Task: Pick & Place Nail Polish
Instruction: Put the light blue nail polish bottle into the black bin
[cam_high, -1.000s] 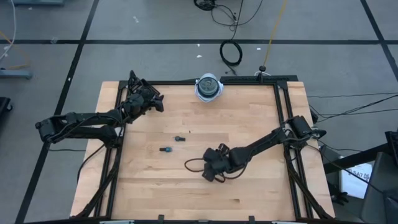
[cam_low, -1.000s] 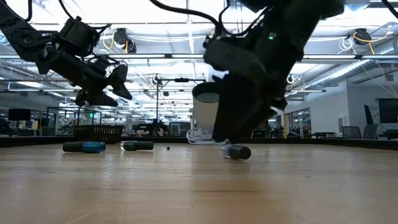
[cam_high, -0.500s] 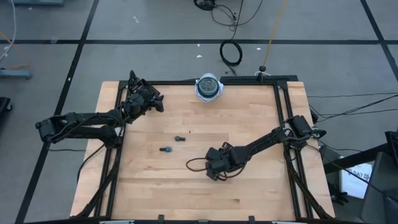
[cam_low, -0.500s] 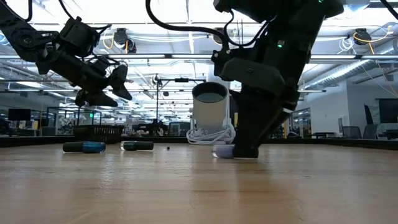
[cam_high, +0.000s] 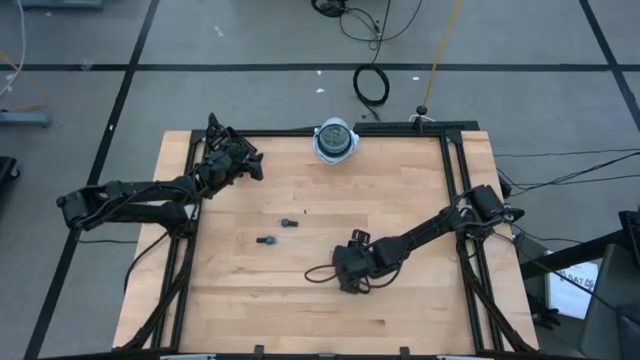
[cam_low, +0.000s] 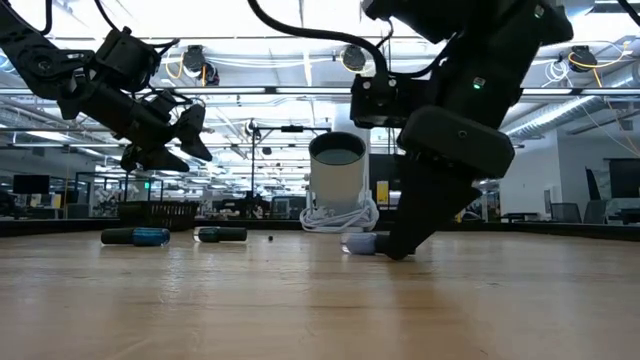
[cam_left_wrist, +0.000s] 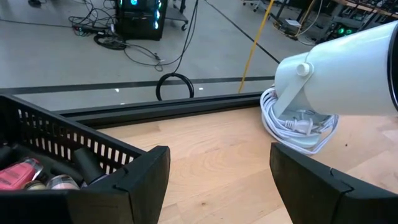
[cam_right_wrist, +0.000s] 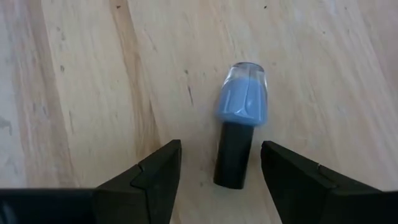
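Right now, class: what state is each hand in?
Left hand: open, empty, raised near the basket.
Right hand: open, down around a blue bottle, not gripping.

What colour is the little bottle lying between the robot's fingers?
The nail polish bottle is light blue with a black cap, clearest in the right wrist view.

The wooden table (cam_high: 400, 180) carries both dark arms. The left gripper (cam_high: 243, 160) sits near the far left corner. The right gripper (cam_high: 349, 281) is low over the table's middle, nearer the front edge. Two small bottles (cam_high: 266, 241) lie apart left of centre. A white cylinder with a coiled cord rests at the far edge. Cables (cam_high: 371, 86) lie on the floor beyond.
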